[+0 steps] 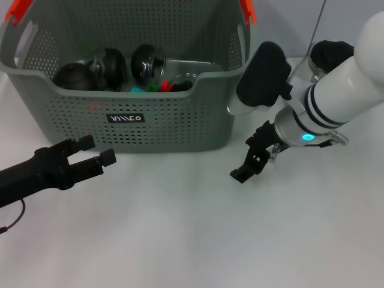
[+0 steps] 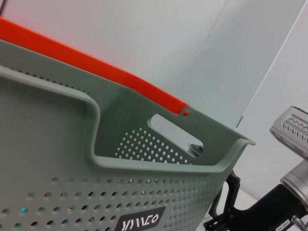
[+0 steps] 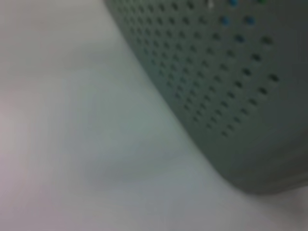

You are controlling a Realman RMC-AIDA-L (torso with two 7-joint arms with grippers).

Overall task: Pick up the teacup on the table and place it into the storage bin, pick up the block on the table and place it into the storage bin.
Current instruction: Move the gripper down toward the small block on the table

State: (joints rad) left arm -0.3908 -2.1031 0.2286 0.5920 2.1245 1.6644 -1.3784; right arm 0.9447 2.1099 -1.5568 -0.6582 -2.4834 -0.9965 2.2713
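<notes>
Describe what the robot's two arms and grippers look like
The left arm is black, ending in a black gripper with squarish-tipped jaws; a thin dark cable hangs beneath it. The right arm is glossy white with black bands, a glowing cyan light and a black gripper.

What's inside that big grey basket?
The storage bin holds rounded black-lidded glass pieces and small green and red bits. Its front wall hides whatever lies lower, so a teacup or block cannot be made out.
</notes>
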